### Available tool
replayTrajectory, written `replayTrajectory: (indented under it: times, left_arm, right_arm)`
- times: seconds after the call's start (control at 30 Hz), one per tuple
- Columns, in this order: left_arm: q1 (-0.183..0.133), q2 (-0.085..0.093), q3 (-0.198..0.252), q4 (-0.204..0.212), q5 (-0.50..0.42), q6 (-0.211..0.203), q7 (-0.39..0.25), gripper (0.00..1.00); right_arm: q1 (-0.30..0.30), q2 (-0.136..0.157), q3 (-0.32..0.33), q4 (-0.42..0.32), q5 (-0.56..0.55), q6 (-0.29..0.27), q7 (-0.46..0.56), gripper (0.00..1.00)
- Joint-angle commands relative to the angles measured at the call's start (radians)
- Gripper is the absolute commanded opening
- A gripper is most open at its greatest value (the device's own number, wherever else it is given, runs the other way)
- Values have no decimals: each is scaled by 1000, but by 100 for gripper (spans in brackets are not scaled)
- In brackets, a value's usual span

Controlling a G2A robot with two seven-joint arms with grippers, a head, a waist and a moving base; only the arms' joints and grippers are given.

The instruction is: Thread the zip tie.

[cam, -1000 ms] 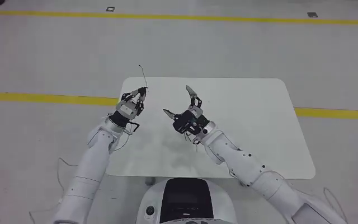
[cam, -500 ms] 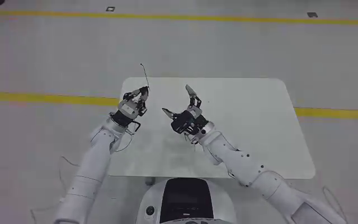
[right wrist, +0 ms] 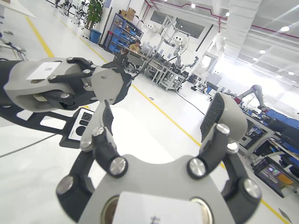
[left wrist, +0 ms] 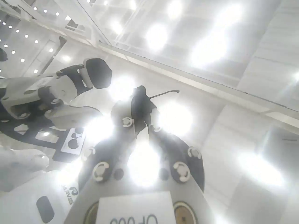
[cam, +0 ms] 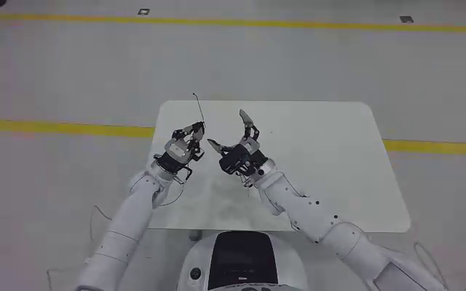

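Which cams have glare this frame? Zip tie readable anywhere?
Left wrist view: aimed at ceiling lights, bloom washes over the left gripper; the zip tie it grips is a thin dark silhouette. Right wrist view: evenly lit, no glare on the open right gripper, wide-angle bowing at edges. Top view: even light, zip tie a thin dark line.

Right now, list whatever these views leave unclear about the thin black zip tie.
Top view: the thin black zip tie is too small to show its head or slot.
Left wrist view: ceiling-light glare washes out the left gripper where it clamps the tie; its fingers hide the held end.
Right wrist view: the tie's strap blends into the cluttered room behind.
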Motion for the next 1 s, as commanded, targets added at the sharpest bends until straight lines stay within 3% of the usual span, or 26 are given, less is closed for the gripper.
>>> replayTrajectory:
  times: [0.0,0.07,0.13,0.5,0.97]
  left_arm:
    - [0,0,0,0,0,0,0,0]
    - [0,0,0,0,0,0,0,0]
    - [0,0,0,0,0,0,0,0]
    - [0,0,0,0,0,0,0,0]
    - [0,0,0,0,0,0,0,0]
  right_arm:
    - [4,-2,-6,8,0,3,-3,93]
    - [7,-3,-13,14,0,6,-7,60]
    - [9,-5,-17,18,0,8,-8,50]
    - [6,-17,-27,27,0,-2,-29,37]
    - [18,-35,-48,37,0,-9,-38,28]
